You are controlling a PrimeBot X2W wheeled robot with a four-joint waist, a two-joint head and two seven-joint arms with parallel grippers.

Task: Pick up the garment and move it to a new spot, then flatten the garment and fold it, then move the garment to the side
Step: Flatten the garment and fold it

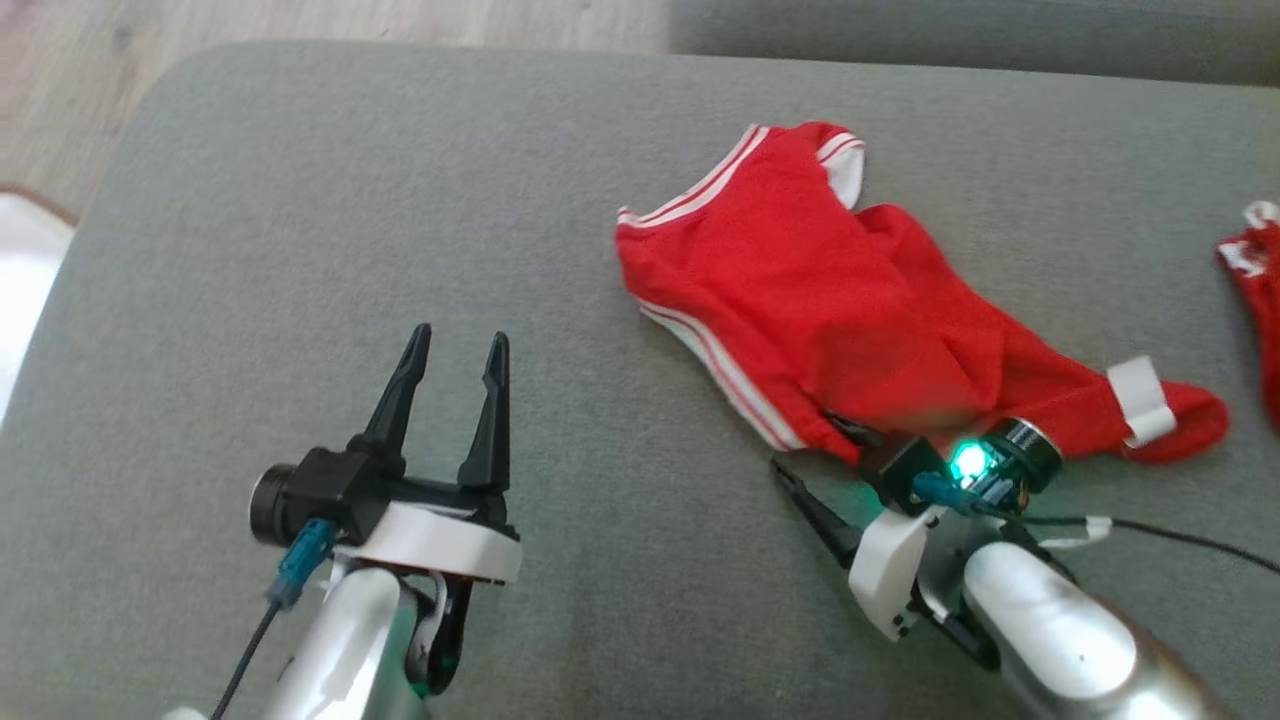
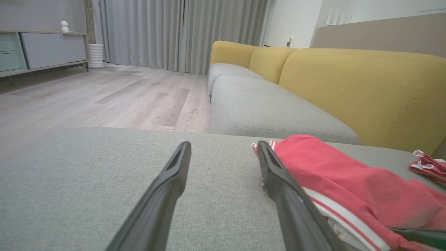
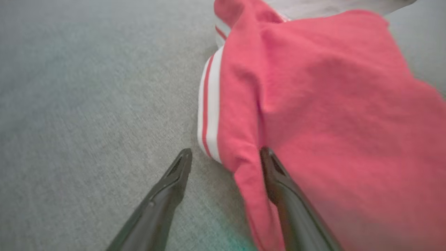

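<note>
left pincer (image 1: 460,337) wide over open cushion (image 1: 300,200); right pincer (image 3: 225,153) wide, straddling garment (image 1: 820,300) hem.

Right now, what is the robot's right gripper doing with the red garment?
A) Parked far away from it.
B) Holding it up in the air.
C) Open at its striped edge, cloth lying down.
C: the right gripper has its fingers apart at the striped edge of the red garment, which lies on the grey cushion.
</note>
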